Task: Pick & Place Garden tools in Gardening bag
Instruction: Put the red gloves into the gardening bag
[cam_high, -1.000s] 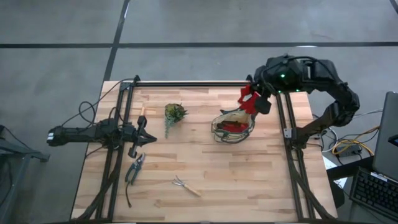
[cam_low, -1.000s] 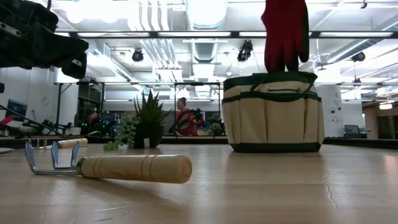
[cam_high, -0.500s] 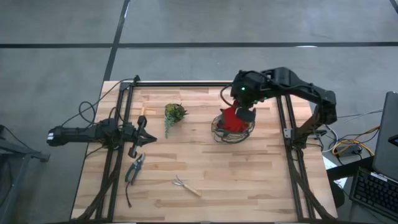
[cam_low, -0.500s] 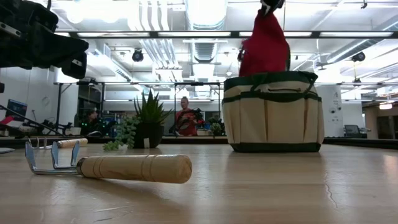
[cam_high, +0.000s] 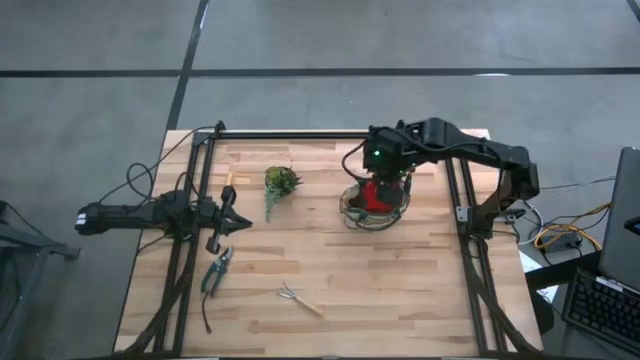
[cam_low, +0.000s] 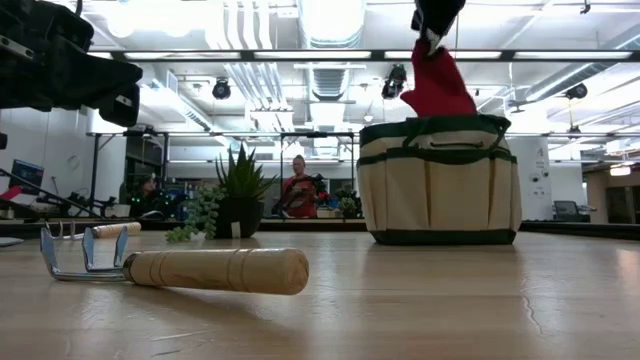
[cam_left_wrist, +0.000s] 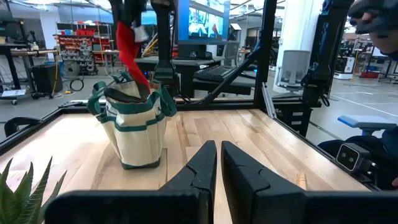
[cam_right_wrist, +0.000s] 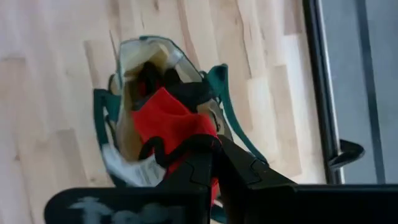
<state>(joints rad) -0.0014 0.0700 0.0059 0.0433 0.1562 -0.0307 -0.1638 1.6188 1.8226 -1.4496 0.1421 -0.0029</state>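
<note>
Since the previous frames the right gripper (cam_high: 383, 172) has come down to sit directly over the gardening bag (cam_high: 375, 203), and the red glove (cam_low: 436, 85) it carries has sunk partway into the bag's mouth. The low view shows the glove's upper half standing above the green rim; the right wrist view adds that the fingers (cam_right_wrist: 199, 158) are clenched on the red glove (cam_right_wrist: 163, 118), with something dark, perhaps another glove, already lying beneath it inside the bag. The left gripper (cam_high: 228, 212), its fingers nearly closed and holding nothing, waits well away at the far side of the table. Between the two grippers stands the leafy plant (cam_high: 281, 183); the pruners (cam_high: 216, 268) lie just beside the left gripper, and the hand fork (cam_high: 299, 298) rests well apart from both.
</note>
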